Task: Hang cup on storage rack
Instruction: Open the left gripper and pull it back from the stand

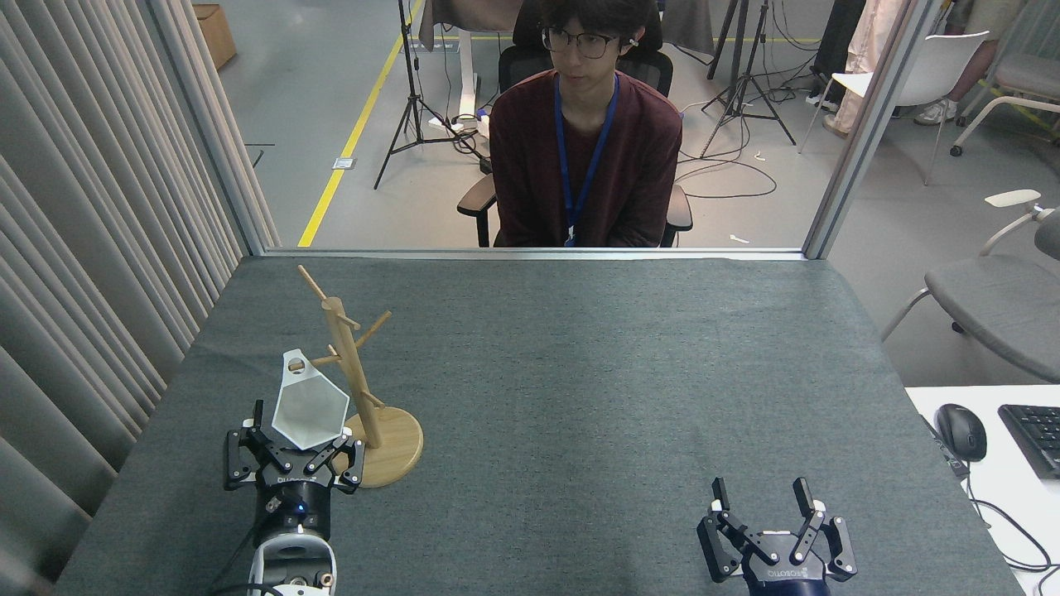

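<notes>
Your left gripper (295, 451) is open around the cup (310, 409), tab up & on a low peg on the rack (354, 382); right gripper (763, 503) sits open w/ nothing, far off.

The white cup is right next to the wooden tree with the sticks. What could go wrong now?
1. The cup's small loop tab sits close to a thin peg of the mug tree; the peg could miss the hole, so the cup may not hang.
2. The left gripper is close to the tree's round base; a bump could tip it.
3. The jaws hold only the cup's narrow end, so it might slip.
</notes>
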Robot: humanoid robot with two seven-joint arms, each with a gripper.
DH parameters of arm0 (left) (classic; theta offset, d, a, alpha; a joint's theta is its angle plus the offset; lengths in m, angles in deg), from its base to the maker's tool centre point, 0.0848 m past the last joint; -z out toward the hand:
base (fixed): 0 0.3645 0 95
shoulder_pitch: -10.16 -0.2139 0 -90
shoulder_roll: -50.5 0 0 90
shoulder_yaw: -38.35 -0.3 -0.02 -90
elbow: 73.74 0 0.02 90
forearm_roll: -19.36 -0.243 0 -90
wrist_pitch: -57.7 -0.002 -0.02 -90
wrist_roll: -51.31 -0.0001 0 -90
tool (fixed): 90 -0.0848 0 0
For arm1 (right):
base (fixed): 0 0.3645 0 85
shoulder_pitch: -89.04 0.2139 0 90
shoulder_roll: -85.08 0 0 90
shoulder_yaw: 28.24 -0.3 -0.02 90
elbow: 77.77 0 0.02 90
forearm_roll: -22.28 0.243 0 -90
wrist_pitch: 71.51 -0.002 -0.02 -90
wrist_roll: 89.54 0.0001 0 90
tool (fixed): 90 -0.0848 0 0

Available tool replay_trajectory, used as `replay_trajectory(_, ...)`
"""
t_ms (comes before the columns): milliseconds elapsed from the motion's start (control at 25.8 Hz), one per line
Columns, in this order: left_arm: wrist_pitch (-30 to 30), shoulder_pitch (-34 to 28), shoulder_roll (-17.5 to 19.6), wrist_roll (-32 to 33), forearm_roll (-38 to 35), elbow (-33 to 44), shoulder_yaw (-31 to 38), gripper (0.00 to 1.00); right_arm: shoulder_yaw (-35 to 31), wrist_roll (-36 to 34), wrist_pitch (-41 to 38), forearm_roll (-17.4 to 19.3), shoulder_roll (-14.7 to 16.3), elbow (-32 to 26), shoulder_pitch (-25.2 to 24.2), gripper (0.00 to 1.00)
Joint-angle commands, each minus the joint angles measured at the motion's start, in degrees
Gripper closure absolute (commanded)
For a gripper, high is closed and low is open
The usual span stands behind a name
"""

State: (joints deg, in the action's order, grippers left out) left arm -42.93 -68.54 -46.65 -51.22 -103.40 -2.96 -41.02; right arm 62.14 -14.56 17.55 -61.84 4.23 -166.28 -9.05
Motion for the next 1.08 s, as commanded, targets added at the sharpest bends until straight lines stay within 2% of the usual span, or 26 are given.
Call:
replay_trajectory(0,0.44,-1.72,0.21,-0.13,0.42,-0.21,-0.17,0.01,-0.03,-0.09,-0.02,0.01,0.00,0.00,0.00,0.01)
replay_trajectory(349,0.44,-4.97,0.65,-0.13,0.77,0.23,-0.61,0.01,-0.03,-0.09,-0.02,0.10,-0.09,0.00,0.00,0.01)
replay_trajectory(465,1.14,-8.05,0.91,-0.22,3.58,2.78,-0.78,0.01,-0.03,-0.09,-0.02,0.10,0.00,0.00,0.00,0.01)
replay_trajectory(504,2.55,-9.72,1.18,-0.48,5.86,5.06,-1.05,0.01,-0.03,-0.09,-0.02,0.19,0.00,0.00,0.00,0.01)
replay_trajectory(697,17.58,-16.40,2.58,-0.74,24.06,15.17,-1.48,0.01,-0.03,-0.18,-0.46,0.19,0.00,0.00,0.09,0.01)
replay_trajectory(775,21.53,-18.60,3.11,-0.66,28.01,18.51,-1.49,0.01,-0.03,-0.18,-0.81,0.19,0.09,-0.09,-0.09,0.01)
replay_trajectory(891,24.96,-20.88,3.90,-0.04,30.91,20.71,-1.66,0.01,-0.03,-0.35,-0.81,0.19,0.09,-0.26,-0.61,0.01)
replay_trajectory(1046,25.58,-21.06,3.90,0.40,33.46,21.68,-1.66,0.01,-0.03,-0.44,-0.81,0.10,1.58,-1.23,-1.67,0.01)
